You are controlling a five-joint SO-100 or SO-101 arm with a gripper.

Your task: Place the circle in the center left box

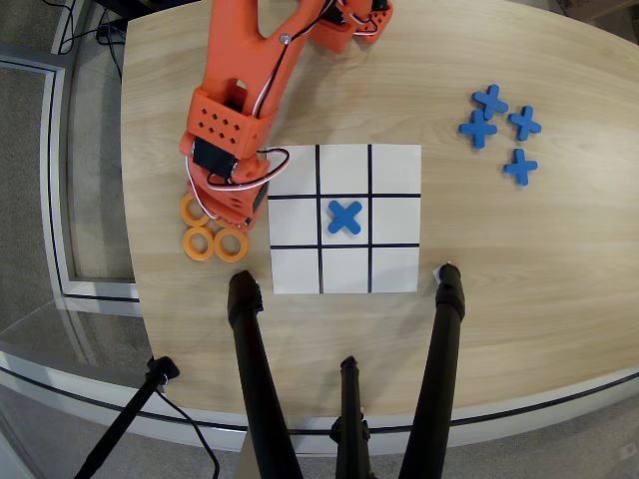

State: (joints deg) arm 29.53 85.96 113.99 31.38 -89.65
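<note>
Honestly, nothing here has any writing on it that I can read. No labels, no brand names, no numbers anywhere. The paper grid (344, 219) is just plain black lines on white, no lettering in the cells. The blue cross (344, 217) sitting in the middle cell of that grid is a game piece, not printed text. The orange arm (232, 130) up-left of the grid shows no markings either.
</note>
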